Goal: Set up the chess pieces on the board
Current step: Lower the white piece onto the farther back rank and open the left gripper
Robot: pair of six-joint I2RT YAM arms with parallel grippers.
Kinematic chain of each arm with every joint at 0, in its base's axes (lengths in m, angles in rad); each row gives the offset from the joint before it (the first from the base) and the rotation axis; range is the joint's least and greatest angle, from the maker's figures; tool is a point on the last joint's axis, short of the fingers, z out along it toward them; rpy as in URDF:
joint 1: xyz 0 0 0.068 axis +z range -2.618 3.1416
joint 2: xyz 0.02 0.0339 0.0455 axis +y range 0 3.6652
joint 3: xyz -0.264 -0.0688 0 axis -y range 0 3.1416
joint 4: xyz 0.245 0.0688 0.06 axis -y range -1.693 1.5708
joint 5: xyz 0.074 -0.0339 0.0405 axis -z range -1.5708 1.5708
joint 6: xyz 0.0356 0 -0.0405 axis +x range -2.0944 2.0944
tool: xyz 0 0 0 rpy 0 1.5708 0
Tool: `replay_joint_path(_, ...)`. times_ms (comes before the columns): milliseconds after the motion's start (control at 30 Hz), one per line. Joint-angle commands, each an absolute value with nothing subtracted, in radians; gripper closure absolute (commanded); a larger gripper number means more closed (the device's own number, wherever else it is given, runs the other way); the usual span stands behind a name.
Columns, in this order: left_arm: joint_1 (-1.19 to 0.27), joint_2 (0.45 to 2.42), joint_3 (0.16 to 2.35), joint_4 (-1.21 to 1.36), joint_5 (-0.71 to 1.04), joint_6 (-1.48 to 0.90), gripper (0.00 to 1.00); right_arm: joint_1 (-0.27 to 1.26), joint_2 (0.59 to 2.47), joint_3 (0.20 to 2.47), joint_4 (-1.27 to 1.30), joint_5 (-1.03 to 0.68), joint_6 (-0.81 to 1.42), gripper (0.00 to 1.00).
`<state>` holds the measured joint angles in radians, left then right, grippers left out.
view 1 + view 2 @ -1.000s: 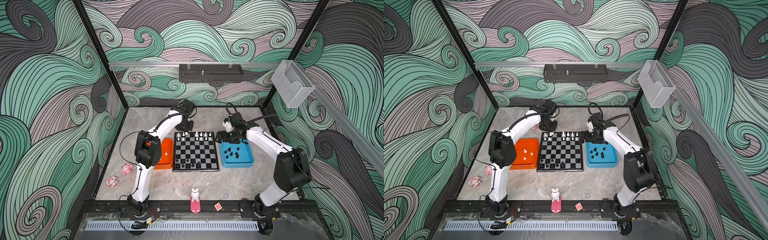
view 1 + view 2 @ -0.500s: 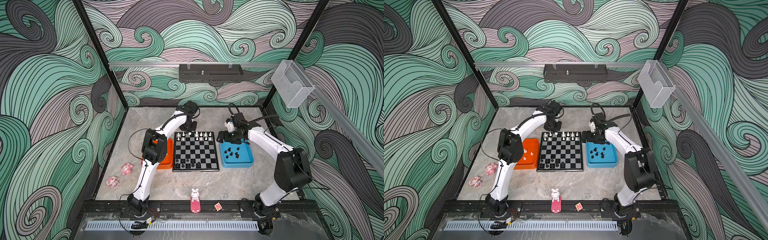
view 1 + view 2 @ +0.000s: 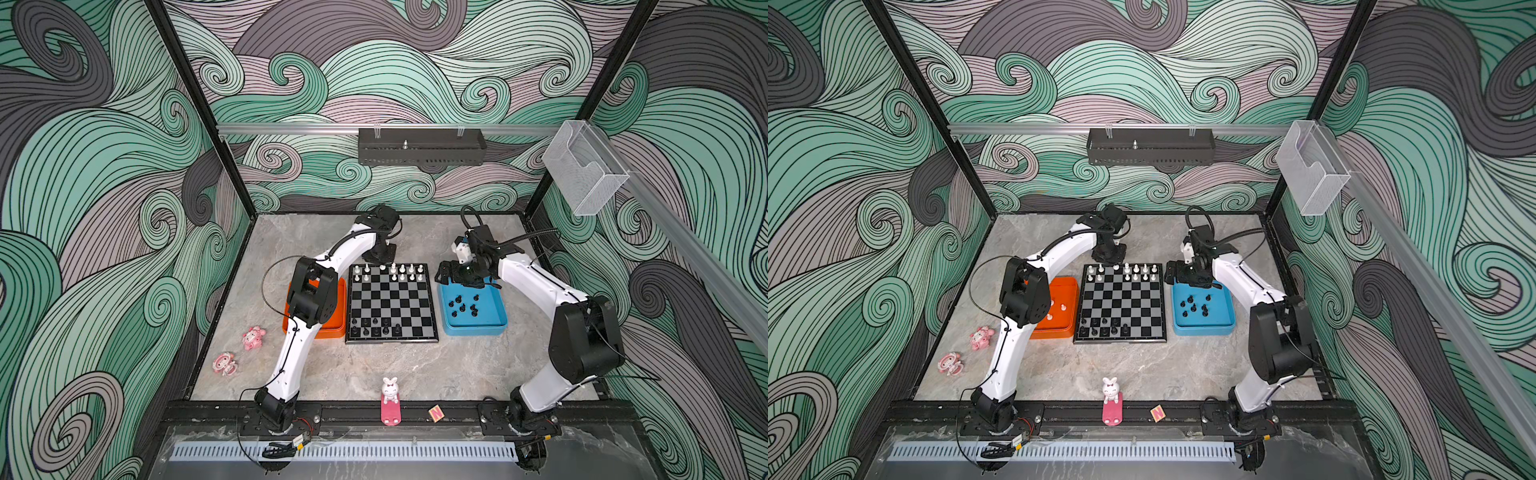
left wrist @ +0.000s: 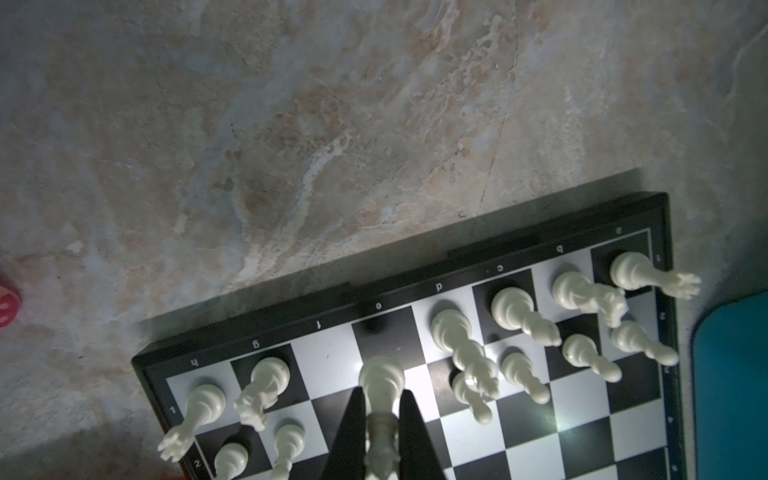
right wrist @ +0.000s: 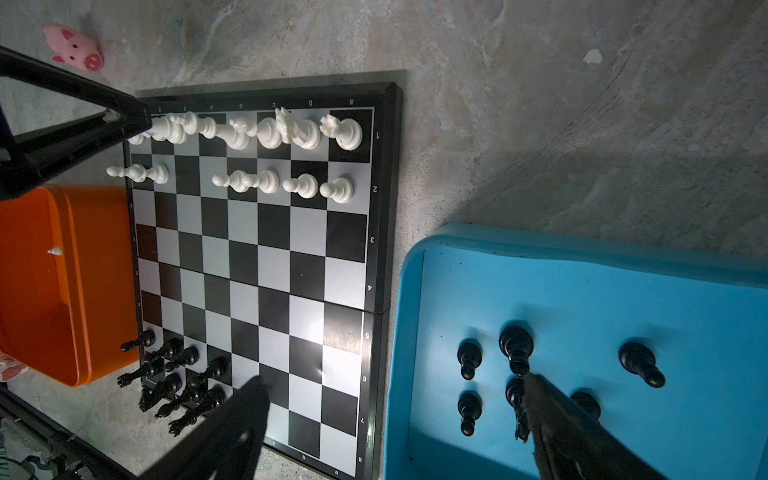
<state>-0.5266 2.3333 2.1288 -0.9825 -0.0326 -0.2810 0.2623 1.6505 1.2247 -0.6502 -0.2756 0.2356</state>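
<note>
The board (image 3: 424, 302) lies mid-table with white chess pieces (image 3: 401, 272) on its two far rows and black ones (image 3: 376, 328) at its near left. My left gripper (image 3: 383, 254) hangs over the far edge, shut on a white chess piece (image 4: 381, 386) whose base is just above a far-row square. In the left wrist view the left gripper (image 4: 380, 415) shows this grip. My right gripper (image 3: 460, 276) is open over the far left corner of the blue tray (image 3: 473, 330), empty. In the right wrist view the right gripper (image 5: 392, 382) spans the board's edge and the tray.
Several black pieces (image 5: 515, 345) stand in the blue tray. An orange tray (image 3: 1065, 282) left of the board holds three white pieces. Pink figurines (image 3: 253, 336) lie at the left, a bunny figure (image 3: 390, 390) and a small block (image 3: 435, 413) at the front edge.
The left arm has swung right and its gripper has come down toward the board's far edge with the white piece. The right arm has barely moved.
</note>
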Motion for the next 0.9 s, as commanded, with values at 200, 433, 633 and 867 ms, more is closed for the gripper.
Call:
replay_joint_path(200, -0.534, 2.376, 2.162, -0.969, -0.012, -0.288, 0.88, 0.249, 1.659, 1.207, -0.644, -0.296, 0.224, 0.05)
replay_joint_path(433, -0.534, 2.384, 2.164, -0.968, -0.009, -0.288, 0.87, 0.245, 1.661, 1.206, -0.645, -0.299, 0.224, 0.05)
replay_joint_path(633, -0.534, 2.385, 2.163, -0.969, -0.003, -0.290, 0.87, 0.242, 1.661, 1.203, -0.643, -0.301, 0.224, 0.05)
replay_joint_path(867, -0.534, 2.387, 2.164, -0.963, 0.001, -0.295, 0.84, 0.242, 1.661, 1.201, -0.642, -0.303, 0.225, 0.05)
